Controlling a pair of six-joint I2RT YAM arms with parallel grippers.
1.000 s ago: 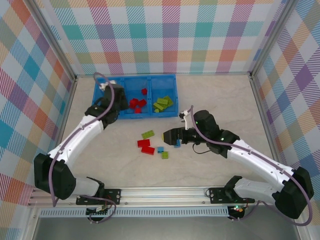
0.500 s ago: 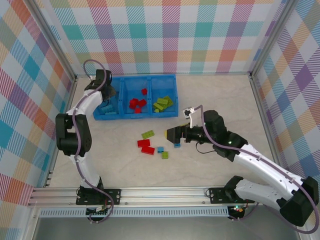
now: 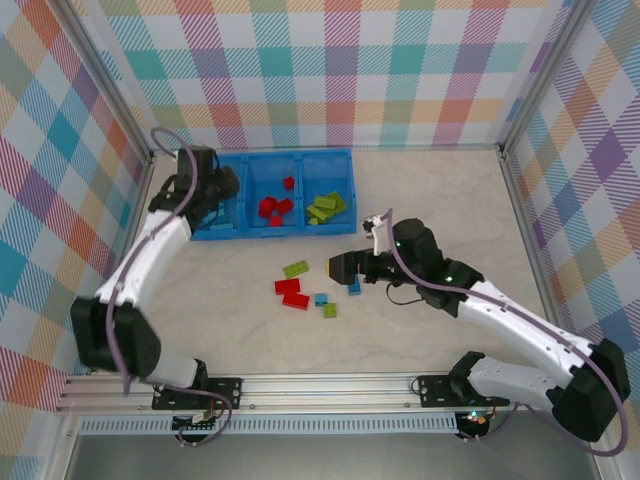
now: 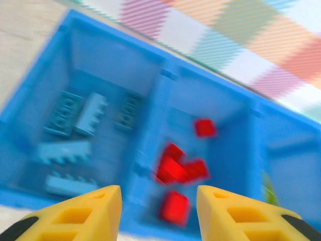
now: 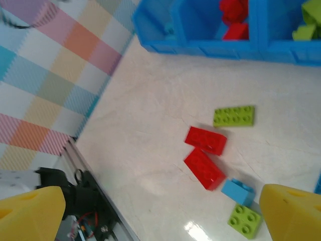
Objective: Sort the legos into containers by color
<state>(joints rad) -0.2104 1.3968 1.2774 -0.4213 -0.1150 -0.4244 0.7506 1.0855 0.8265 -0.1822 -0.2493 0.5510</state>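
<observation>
In the top view the blue tray (image 3: 300, 231) sits at 12 o'clock from the loose bricks, against the far wall. The left gripper (image 3: 220, 186) hangs over the tray's 9 o'clock end. A second ago it sat near the tray's left divider, and it has since shifted toward 11 o'clock. In the left wrist view its yellow fingers (image 4: 85, 211) stand apart with nothing between them, so it is released.

Below it, blurred light blue bricks (image 4: 75, 114) lie in the left compartment (image 4: 113, 153). Red bricks (image 4: 180, 168) lie in the middle compartment (image 4: 213, 103). A sliver of lime green brick (image 4: 268, 188) shows in the right compartment (image 4: 296, 165).

The right gripper (image 3: 340, 267) is over the table (image 3: 220, 290), at 3 o'clock from the loose pile, almost where it was a second ago. Its jaws are spread wide and hold nothing.

The loose pile lies as before. In the right wrist view a long green brick (image 5: 233, 116) lies at 12 o'clock. Two red bricks (image 5: 205, 140) touch each other just below it. A small blue brick (image 5: 237, 192) and a small green brick (image 5: 245, 221) lie toward 5 o'clock. In the top view another blue brick (image 3: 354, 288) lies right beside the right gripper.
</observation>
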